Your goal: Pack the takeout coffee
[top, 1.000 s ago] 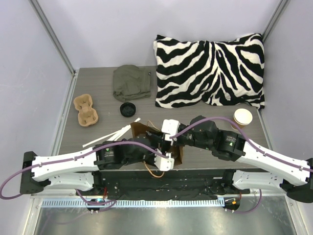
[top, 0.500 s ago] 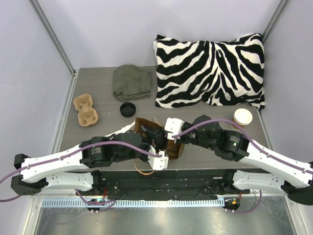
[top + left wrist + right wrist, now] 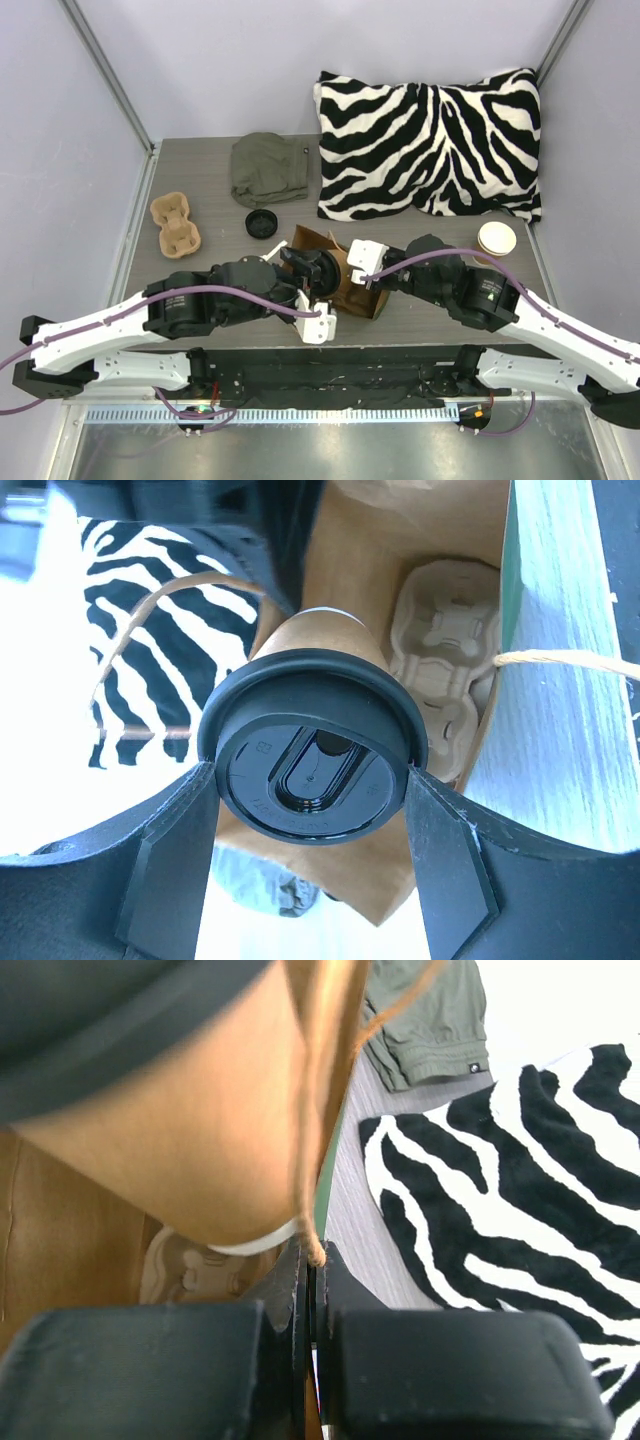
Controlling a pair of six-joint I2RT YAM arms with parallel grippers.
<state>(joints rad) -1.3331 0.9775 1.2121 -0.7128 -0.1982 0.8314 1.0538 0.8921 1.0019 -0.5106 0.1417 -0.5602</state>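
The takeout coffee [image 3: 312,750], a tan cup with a black lid, sits between my left gripper's fingers [image 3: 170,860], which are shut on the lid. My left gripper [image 3: 318,268] holds the cup with its base inside the open mouth of the paper bag [image 3: 348,290], brown inside and green outside. A pulp cup tray [image 3: 450,650] lies inside the bag beside the cup. My right gripper [image 3: 312,1260] is shut on the bag's edge at its twine handle [image 3: 318,1110], just right of the cup [image 3: 180,1130]. In the top view it [image 3: 356,282] is at the bag's right side.
A lidless tan cup [image 3: 497,240] stands at the right. A loose black lid [image 3: 261,223], a second pulp tray [image 3: 175,224] and a folded green cloth [image 3: 268,168] lie at the back left. A zebra pillow [image 3: 430,145] fills the back right.
My left gripper has raised the cup at the bag's mouth. My right gripper and the bag's edge have shifted to the right.
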